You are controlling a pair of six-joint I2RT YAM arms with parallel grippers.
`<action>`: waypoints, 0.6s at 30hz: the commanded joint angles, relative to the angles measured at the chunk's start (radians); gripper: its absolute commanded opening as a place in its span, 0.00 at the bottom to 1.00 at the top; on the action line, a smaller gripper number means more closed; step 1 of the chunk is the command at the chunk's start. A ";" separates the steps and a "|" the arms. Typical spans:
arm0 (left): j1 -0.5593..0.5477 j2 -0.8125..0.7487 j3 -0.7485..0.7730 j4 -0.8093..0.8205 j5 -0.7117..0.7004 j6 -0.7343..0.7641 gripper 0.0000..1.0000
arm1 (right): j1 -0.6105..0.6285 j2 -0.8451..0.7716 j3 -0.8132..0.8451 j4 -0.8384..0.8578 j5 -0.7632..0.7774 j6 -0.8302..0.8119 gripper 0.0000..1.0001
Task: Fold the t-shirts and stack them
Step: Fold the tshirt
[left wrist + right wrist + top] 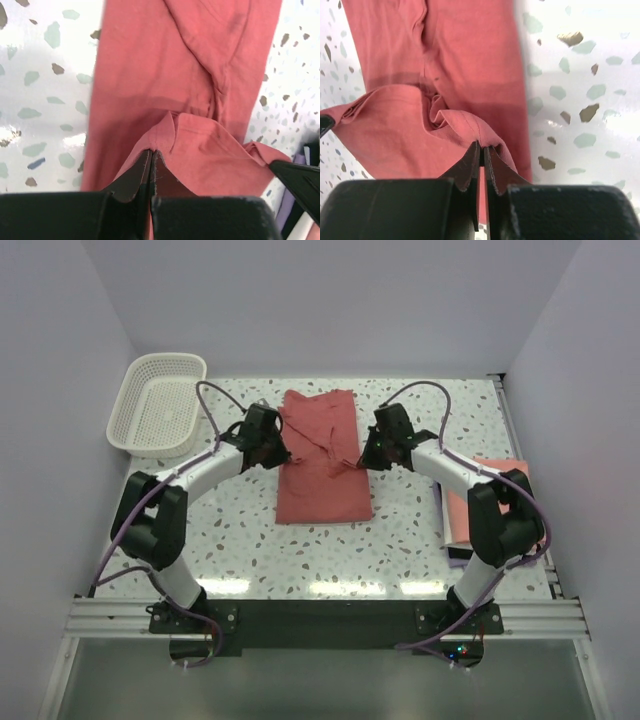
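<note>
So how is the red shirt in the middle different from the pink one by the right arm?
The red shirt is darker; the pink shirt is lighter salmon. The red shirt lies mid-table, while the pink shirt sits at the right edge, partly hidden under the right arm. The left gripper and right gripper pinch the red shirt; nothing holds the pink shirt. Both are plain cloth, no prints.

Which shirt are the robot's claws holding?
The dusty red shirt in the middle: the left gripper and right gripper both pinch it. The lighter pink shirt lies ungripped at the table's right edge.
</note>
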 commanded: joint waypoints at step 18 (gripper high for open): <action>0.135 0.183 0.187 0.088 0.159 0.084 0.00 | -0.122 0.130 0.163 0.077 -0.096 -0.003 0.00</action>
